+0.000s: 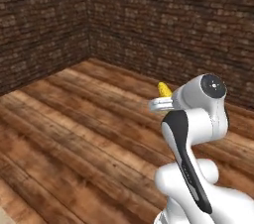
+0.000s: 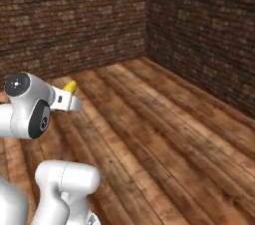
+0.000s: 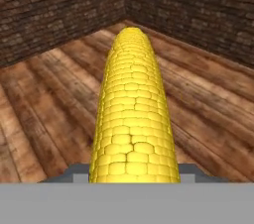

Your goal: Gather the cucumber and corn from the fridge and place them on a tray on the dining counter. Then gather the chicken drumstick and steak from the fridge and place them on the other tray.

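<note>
The corn (image 3: 133, 114) has a bumpy surface of tight rows of yellow kernels with a slight waxy sheen. The floor (image 1: 74, 134) is wood, brown planks with visible grain and a dull satin finish, darker along the seams. The walls (image 2: 74, 20) are rough, matt brick, dark brown with darker mortar lines. The arm (image 1: 198, 119) looks like smooth, glossy white plastic with dark, shiny inlays.

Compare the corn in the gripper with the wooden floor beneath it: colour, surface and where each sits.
Colour: the corn is bright yellow; the floor is mottled reddish brown.
Surface: the corn is covered in rows of small rounded kernels; the floor is flat planks with long grain.
Position: the corn is held up in the air by the gripper, pointing away from the hand; the floor lies flat below, running to the brick walls.
</note>
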Controlling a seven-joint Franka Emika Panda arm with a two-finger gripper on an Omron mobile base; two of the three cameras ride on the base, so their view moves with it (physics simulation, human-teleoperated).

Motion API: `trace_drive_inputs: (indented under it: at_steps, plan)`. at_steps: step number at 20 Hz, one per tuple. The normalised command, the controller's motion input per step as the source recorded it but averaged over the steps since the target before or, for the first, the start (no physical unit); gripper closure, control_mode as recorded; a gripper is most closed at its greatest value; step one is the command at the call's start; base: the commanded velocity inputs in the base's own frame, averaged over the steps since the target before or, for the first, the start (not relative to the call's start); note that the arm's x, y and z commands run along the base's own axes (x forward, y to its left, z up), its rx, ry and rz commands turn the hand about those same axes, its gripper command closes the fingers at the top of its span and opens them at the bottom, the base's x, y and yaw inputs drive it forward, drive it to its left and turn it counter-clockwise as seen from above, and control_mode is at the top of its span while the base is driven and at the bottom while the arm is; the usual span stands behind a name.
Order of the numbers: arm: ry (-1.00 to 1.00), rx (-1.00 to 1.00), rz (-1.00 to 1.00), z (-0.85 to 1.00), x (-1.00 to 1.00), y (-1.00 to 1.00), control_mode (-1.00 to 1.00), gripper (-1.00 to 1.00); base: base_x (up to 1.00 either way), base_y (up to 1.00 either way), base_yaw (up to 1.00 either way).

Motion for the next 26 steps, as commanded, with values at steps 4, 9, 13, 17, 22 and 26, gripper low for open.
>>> trace_drive_inputs:
  at_steps: [4,9,13,17,22,26]
  plan:
    - [0.0,0.0,0.0,0.0,0.0,0.0,1.0,1.0,1.0,0.27,0.5]
    - [0.0,0.0,0.0,0.0,0.0,0.0,1.0,1.0,1.0,0.23,0.48]
    - [0.0,0.0,0.0,0.0,0.0,0.0,1.0,1.0,1.0,0.12,0.42]
    - [0.0,0.0,0.0,0.0,0.0,0.0,1.0,1.0,1.0,0.02,0.39]
    - [0.0,0.0,0.0,0.0,0.0,0.0,1.0,1.0,1.0,0.0,0.4]
    - [0.0,0.0,0.0,0.0,0.0,0.0,1.0,1.0,1.0,0.0,0.42]
